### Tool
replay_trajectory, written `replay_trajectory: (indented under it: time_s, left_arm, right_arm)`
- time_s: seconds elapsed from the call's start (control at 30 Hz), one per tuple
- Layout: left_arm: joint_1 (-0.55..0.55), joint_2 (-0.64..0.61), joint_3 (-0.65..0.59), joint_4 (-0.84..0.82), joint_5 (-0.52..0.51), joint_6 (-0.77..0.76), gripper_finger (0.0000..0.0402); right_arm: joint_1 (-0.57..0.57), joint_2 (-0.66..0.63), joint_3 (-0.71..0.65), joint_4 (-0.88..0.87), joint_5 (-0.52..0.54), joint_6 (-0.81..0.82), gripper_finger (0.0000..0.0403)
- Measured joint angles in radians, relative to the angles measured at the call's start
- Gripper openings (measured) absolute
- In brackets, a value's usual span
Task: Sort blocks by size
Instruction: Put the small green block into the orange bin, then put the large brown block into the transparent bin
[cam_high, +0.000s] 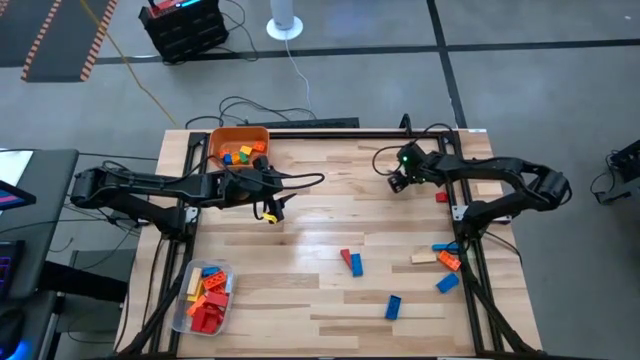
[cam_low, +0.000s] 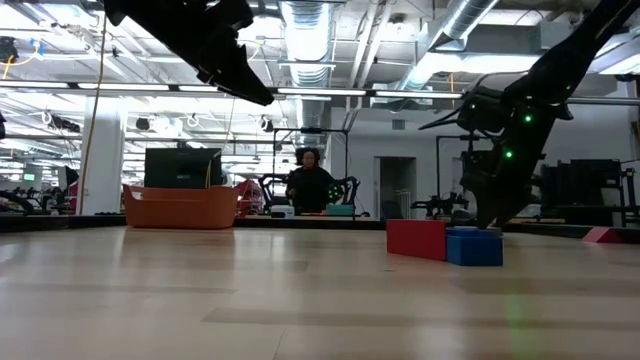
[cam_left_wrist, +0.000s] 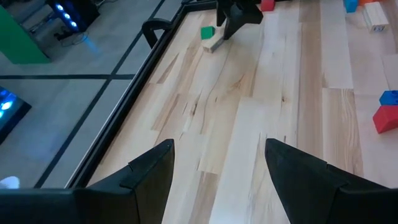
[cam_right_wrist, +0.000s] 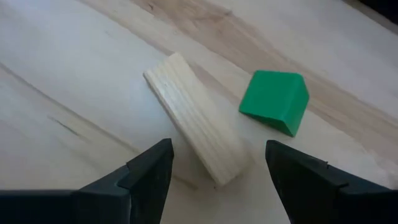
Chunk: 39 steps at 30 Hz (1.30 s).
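left gripper (cam_left_wrist: 217, 165) open mid-table, right gripper (cam_right_wrist: 217, 162) open, lowered, arm extended inward

Grey floor (cam_high: 560, 20) — exposed ceiling ducts (cam_low: 310, 30)

A bin (cam_high: 238, 141) sits at the table's (cam_high: 300, 230) eleven o'clock, a tub (cam_high: 203, 298) at seven, and loose blocks (cam_high: 352, 262) from five to three.

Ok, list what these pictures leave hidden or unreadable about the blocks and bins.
- Orange bin: the high view shows a few blocks, too small to size; in the low view its wall hides them.
- Clear tub: its red and orange blocks overlap; no count possible.
- Tan block and green block: in the high view, hidden under the right gripper.
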Motion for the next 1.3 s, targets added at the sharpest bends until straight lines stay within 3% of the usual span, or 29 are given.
replay_trajectory:
  time_s: [0.27,0.6,0.73,0.97,1.17,1.3]
  left_arm:
    - [0.0,0.0,0.0,0.016,0.0,0.005,0.0245]
    - [0.0,0.0,0.0,0.021,0.0,-0.002,0.0245]
    - [0.0,0.0,0.0,0.022,0.0,0.009,0.0245]
    - [0.0,0.0,0.0,0.023,0.0,0.013,0.0245]
    - [0.0,0.0,0.0,0.021,0.0,0.013,0.0245]
    - [0.0,0.007,0.0,0.023,0.013,-0.007,0.0245]
  right_arm:
    - [0.0,0.001,0.0,0.004,-0.067,-0.005,0.0285]
    - [-0.004,0.144,0.007,0.076,-0.113,-0.112,0.0281]
    - [0.006,0.114,0.002,0.067,-0.127,-0.121,0.0248]
    - [-0.007,0.095,0.006,0.039,-0.216,-0.207,0.0129]
    - [0.014,0.064,0.093,-0.164,-0.264,-0.229,0.0129]
    - [0.085,0.014,0.14,-0.177,-0.281,-0.23,0.0129]
